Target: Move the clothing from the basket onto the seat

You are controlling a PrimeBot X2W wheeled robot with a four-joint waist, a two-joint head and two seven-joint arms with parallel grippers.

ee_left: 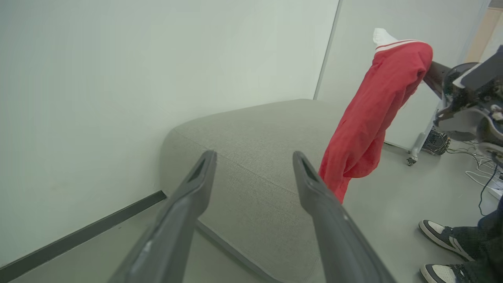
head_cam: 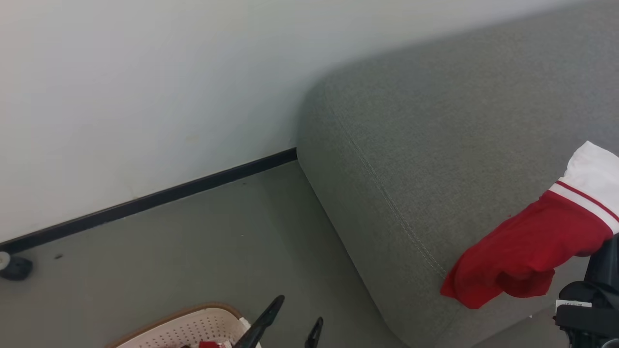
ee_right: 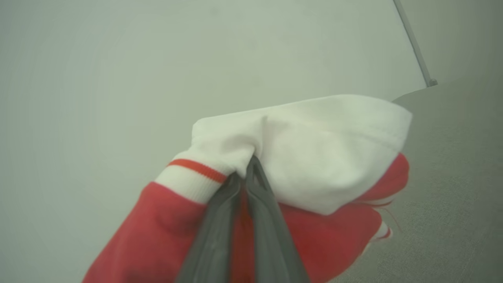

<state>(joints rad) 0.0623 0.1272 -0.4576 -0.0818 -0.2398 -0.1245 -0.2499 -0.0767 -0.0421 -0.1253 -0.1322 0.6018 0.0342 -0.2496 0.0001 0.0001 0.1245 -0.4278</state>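
Red-and-white clothing [head_cam: 527, 246], grey seat [head_cam: 435, 145]

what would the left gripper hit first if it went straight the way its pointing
Most likely the seat: the open left gripper aims at its top near the corner. The hanging clothing lies off that line, though depth is unclear.

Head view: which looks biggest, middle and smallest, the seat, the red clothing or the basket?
1. seat
2. red clothing
3. basket, but the picture's edge cuts it off, so its real size is unsure.
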